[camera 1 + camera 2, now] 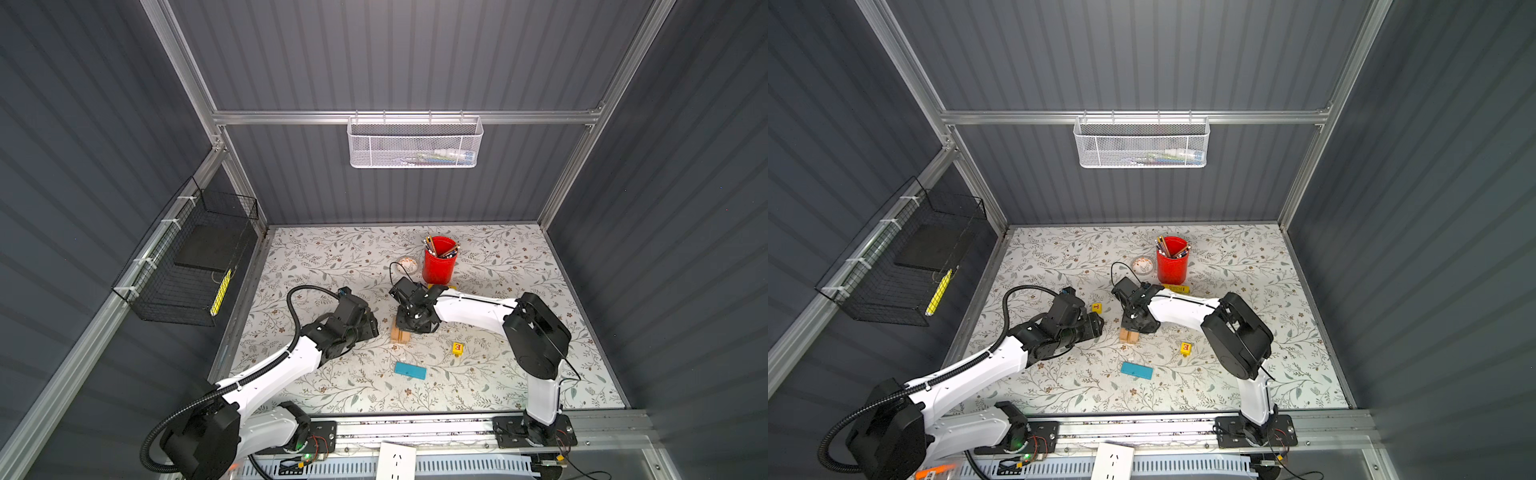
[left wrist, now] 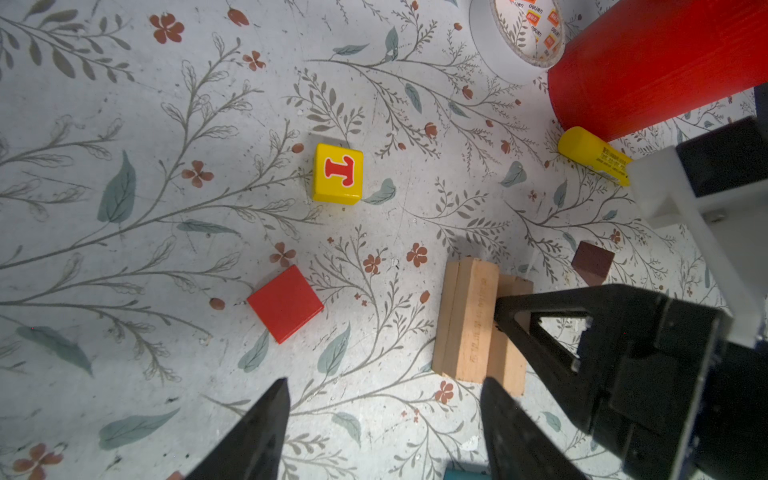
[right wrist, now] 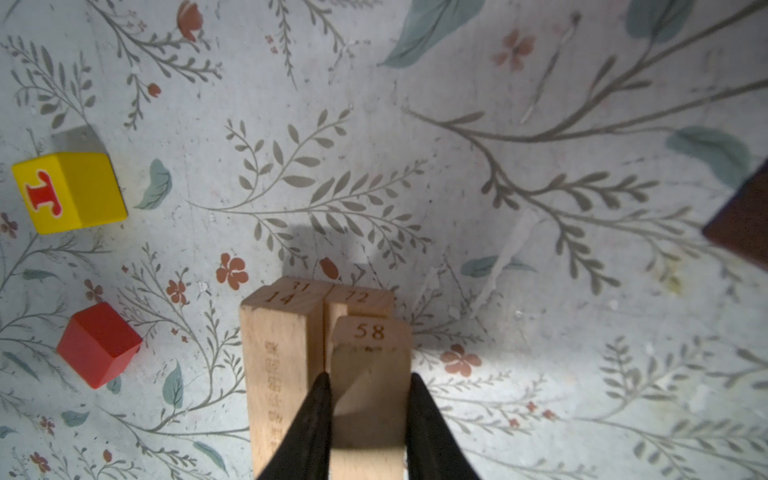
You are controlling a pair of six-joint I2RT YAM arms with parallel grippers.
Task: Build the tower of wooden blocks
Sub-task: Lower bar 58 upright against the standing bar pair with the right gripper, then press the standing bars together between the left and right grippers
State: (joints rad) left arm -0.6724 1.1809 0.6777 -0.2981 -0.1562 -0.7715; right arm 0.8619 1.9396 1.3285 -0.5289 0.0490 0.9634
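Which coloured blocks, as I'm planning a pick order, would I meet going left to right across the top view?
yellow T cube → teal bar → yellow E cube

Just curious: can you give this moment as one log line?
right gripper: opening around tan bar 58 | left gripper: open | loose: T cube, red cube, teal bar
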